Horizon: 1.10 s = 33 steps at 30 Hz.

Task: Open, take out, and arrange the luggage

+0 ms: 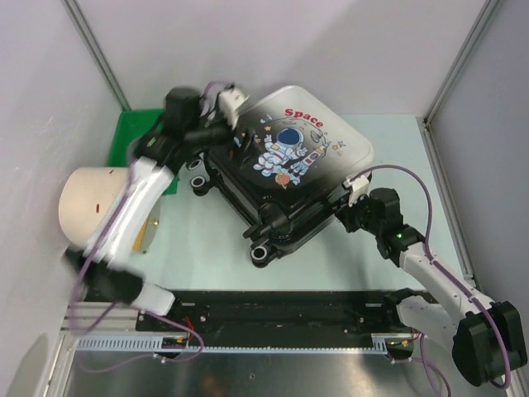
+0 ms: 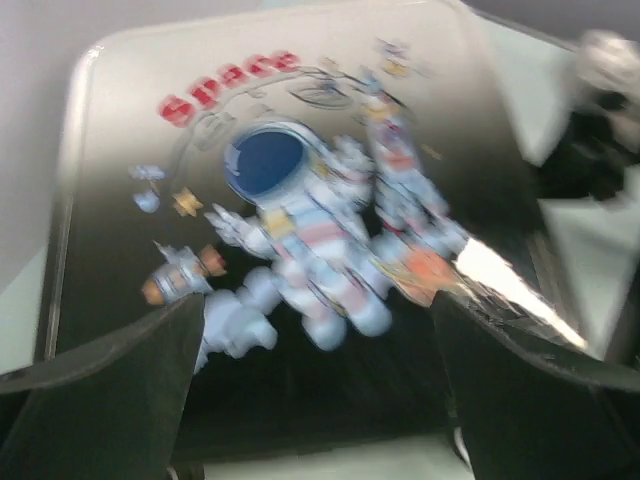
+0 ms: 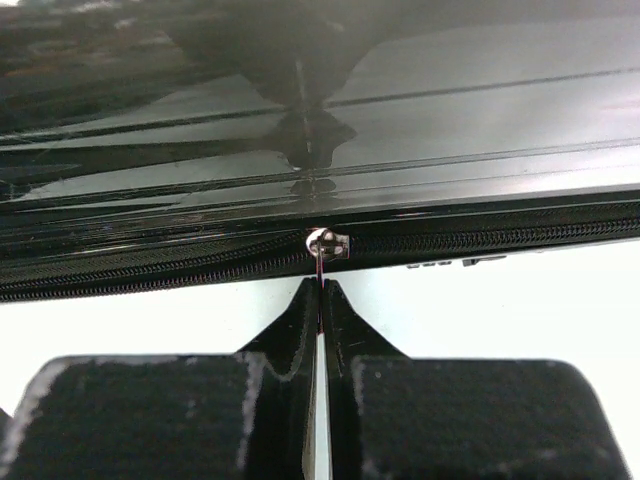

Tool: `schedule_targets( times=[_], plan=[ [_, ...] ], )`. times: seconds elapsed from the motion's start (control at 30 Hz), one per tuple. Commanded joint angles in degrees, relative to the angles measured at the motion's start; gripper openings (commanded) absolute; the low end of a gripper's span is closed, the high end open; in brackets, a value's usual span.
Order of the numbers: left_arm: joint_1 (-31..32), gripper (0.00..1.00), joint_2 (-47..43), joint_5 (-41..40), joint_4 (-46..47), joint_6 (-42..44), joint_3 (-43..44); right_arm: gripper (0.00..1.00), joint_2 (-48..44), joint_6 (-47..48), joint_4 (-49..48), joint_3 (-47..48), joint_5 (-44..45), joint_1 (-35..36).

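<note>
Luggage [image 1: 281,178] lies flat on the surface, lid up, directly ahead of the right hand [image 3: 320,300] and beneath the left hand [image 2: 315,390].

Right hand: fingers pressed together, pinching the zipper pull [image 3: 326,243] at the side seam. Left hand: spread, holding nothing.

Recommendation: draw the pull along the zipper line with level tension while the left hand steadies the shell.

Luggage shut, contents unseen. Green tray [image 1: 132,136] beside the left hand: contents obscured.

The luggage [image 1: 318,161] fades black to white — cartoon astronaut print, red "Space" lettering; tray [image 1: 132,128] green, cylinder [image 1: 87,207] cream.
</note>
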<state>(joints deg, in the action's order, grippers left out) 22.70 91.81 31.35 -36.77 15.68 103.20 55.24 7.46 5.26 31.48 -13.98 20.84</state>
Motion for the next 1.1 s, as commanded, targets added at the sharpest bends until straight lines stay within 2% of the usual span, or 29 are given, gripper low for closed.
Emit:
schedule_targets(
  times=[0.0, 0.07, 0.17, 0.33, 0.37, 0.4, 0.47, 0.57, 0.77, 0.83, 1.07],
  plan=[
    [6.5, 1.00, -26.4, -2.6, -2.4, 4.0, -25.1, 0.00, -0.5, -4.3, -4.3, -1.5, -4.3, 0.8],
    [9.6, 1.00, -31.5, -3.1, -3.6, 2.1, -35.4, 0.00, -0.5, -4.3, -7.5, -3.2, -5.6, 0.8],
    [13.6, 1.00, -37.3, -3.4, -4.6, 0.1, -43.4, 0.00, 0.6, -3.6, -12.2, -5.6, -7.5, 0.7],
    [14.0, 1.00, -38.4, -2.2, -4.9, -1.1, -46.5, 0.00, 2.9, -3.2, -16.9, -5.9, -9.2, 1.0],
    [14.0, 1.00, -38.1, -2.3, -4.9, -0.8, -46.2, 0.02, 3.3, -3.2, -17.1, -5.7, -9.3, 1.0],
    [14.1, 1.00, -37.8, -2.4, -4.8, -0.7, -45.9, 0.14, 3.5, -3.2, -17.0, -5.6, -9.3, 1.1],
    [14.1, 1.00, -37.3, -2.2, -4.9, -0.5, -45.3, 0.26, 3.6, -3.2, -17.0, -5.6, -9.2, 1.1],
    [14.0, 1.00, -36.4, -2.2, -4.7, -0.5, -44.8, 0.29, 3.9, -3.1, -16.9, -5.5, -9.1, 1.4],
    [14.5, 1.00, -36.4, -1.8, -3.7, -2.8, -45.2, 0.11, 4.4, -3.2, -16.3, -4.9, -7.2, 1.9],
    [15.2, 1.00, -36.3, -3.8, -3.1, -3.6, -45.0, 0.00, 4.3, -3.5, -15.7, -4.9, -6.6, 1.9],
    [19.0, 1.00, -33.3, -8.9, -1.2, -4.0, -44.1, 0.00, 0.5, -5.2, -13.8, -4.9, -4.1, 1.9]
  ],
)
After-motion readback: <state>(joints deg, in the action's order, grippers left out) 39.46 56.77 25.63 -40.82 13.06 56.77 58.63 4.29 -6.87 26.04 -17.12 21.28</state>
